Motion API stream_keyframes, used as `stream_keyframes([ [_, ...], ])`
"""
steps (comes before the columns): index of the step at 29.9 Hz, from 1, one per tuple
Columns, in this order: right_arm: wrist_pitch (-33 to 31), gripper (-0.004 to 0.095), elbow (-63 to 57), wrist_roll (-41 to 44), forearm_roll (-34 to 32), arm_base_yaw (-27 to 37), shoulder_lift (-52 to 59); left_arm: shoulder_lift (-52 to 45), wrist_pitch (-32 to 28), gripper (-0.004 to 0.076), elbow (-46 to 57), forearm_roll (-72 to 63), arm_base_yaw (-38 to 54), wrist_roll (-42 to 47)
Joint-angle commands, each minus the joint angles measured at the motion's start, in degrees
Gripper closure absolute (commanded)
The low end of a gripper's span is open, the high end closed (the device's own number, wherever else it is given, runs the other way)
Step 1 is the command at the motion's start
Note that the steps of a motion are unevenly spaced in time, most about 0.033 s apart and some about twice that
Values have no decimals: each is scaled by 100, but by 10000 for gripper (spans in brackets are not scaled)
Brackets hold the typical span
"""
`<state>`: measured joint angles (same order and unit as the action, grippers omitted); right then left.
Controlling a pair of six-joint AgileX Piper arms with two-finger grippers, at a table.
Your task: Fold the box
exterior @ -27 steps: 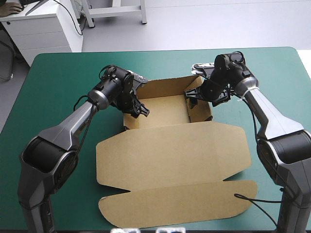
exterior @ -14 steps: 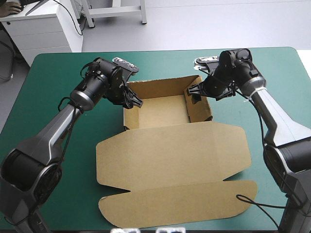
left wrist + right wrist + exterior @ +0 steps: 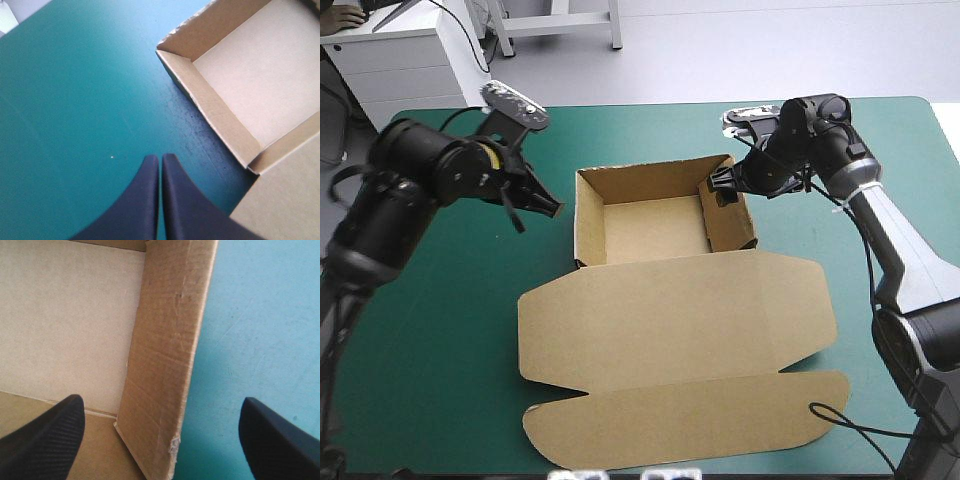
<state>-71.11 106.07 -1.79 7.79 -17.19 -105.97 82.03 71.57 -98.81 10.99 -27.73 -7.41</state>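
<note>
Left pincer (image 3: 554,208), pressed together, hangs over the teal-green desk (image 3: 440,320) just left of the brown box (image 3: 650,228), an open tray at mid-desk with lid (image 3: 680,330) flat toward the near edge, while the right pincer (image 3: 720,189) straddles its right wall (image 3: 729,224), spread.

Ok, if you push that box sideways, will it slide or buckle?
The box is thin board and empty, so probably light and apt to slide on the cover. Its right wall looks thin and may flex. The flat lid would likely drag along.

Jaws wide apart, a wall of the box (image 3: 162,355) between them
</note>
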Motion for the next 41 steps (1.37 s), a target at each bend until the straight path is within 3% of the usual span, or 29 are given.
stream_keyframes([
  [1,-37,143,186,-116,-2,3,350,-904,223,729,182,15,-35,-97],
  [8,21,143,186,-154,-19,3,350,-2416,223,731,1754,77,-35,-22],
  [21,132,145,186,-335,-39,3,332,-4691,-86,731,4860,73,-35,1009],
  [33,59,150,186,-371,-2,3,-370,-4917,-260,731,5616,-201,-35,1463],
  [41,76,204,186,-371,7,3,-759,-4917,-217,731,5907,-217,-35,1486],
])
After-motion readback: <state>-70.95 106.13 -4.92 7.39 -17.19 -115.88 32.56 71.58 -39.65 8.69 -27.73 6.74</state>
